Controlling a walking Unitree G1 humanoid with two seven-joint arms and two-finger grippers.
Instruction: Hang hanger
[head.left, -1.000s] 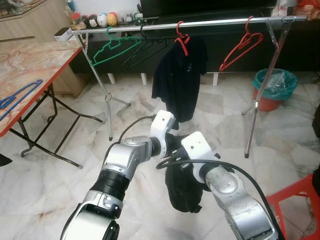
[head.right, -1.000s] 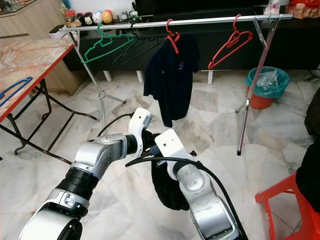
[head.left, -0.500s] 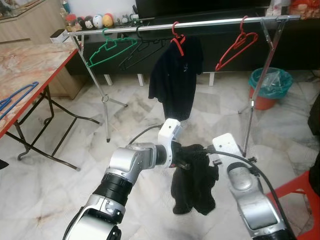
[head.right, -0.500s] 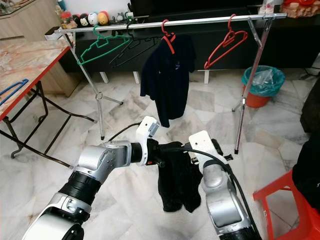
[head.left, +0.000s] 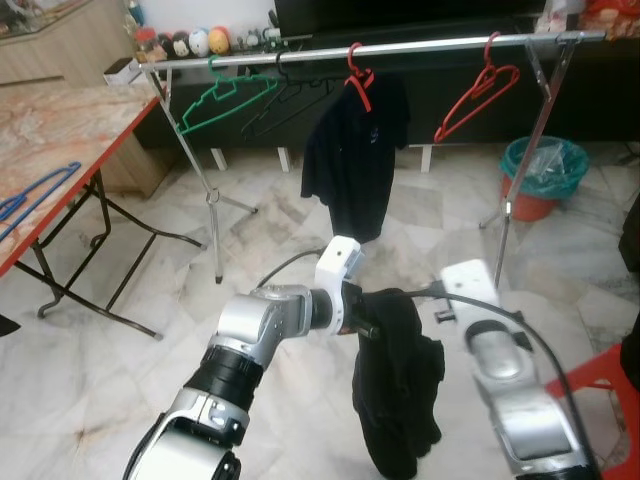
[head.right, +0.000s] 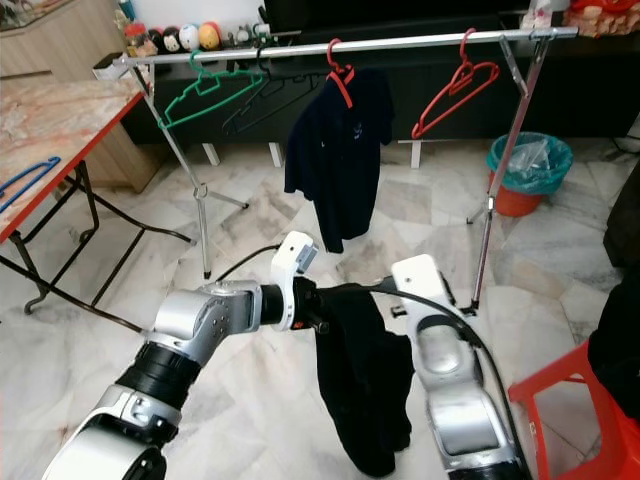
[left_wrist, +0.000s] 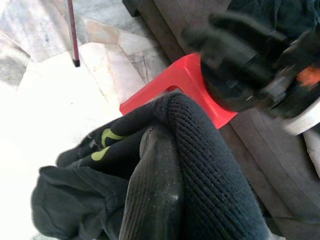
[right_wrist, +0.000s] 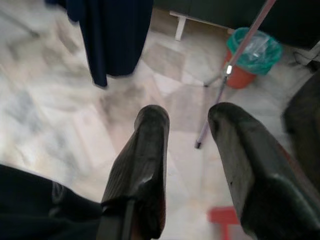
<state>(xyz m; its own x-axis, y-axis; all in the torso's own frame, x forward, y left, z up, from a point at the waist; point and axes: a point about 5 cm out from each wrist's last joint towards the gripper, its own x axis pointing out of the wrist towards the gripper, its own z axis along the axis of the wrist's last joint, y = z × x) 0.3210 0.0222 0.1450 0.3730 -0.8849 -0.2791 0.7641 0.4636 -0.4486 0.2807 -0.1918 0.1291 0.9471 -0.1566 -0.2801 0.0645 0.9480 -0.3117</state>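
Marble floor (head.left: 120, 370) lies open below; left pincer (head.left: 368, 327) seemingly pinches the dark garment (head.left: 397, 390), right pincer (right_wrist: 187, 150) spread.

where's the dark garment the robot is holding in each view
left eye view: black garment hangs low centre from the left gripper.
right eye view: low centre, beside the right arm.
left wrist view: bunched around the fingers.
right wrist view: dark cloth in a corner, probably it.
Shared landmark: teal bin.

I note open rail (head.left: 430, 45) between the hung black shirt (head.left: 355, 150) and red hanger (head.left: 478, 92); the dangling black garment (head.left: 395, 385) blocks my lower path.
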